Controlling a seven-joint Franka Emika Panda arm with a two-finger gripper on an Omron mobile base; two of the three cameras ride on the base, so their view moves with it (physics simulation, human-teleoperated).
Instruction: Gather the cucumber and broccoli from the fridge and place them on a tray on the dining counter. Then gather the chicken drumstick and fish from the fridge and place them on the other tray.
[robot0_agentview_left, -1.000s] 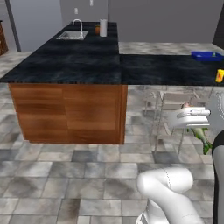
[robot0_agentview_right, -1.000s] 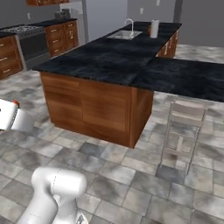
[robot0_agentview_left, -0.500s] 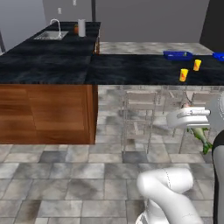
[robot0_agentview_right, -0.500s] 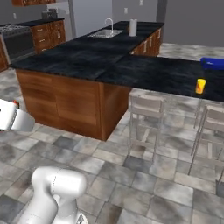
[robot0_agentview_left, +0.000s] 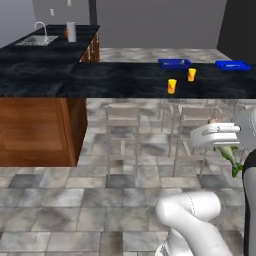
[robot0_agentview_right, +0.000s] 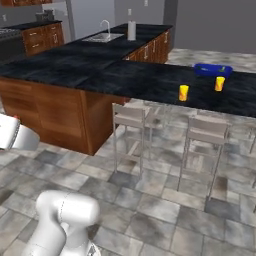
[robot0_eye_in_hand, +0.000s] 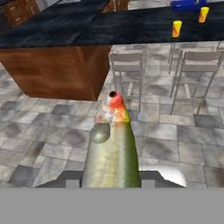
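Hand view has our fingers (robot0_eye_in_hand: 111, 183) clenched on the fish (robot0_eye_in_hand: 112, 151) at lower centre; we carry it, next reaching a blue tray (robot0_eye_in_hand: 187, 5) on the worktop (robot0_eye_in_hand: 87, 24), upper right.

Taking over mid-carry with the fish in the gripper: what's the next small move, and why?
Probably drive the base on toward the dining counter, keeping the grip. The fish is held in the gripper, the blue trays lie at the counter's far side, and open floor and stools are between.
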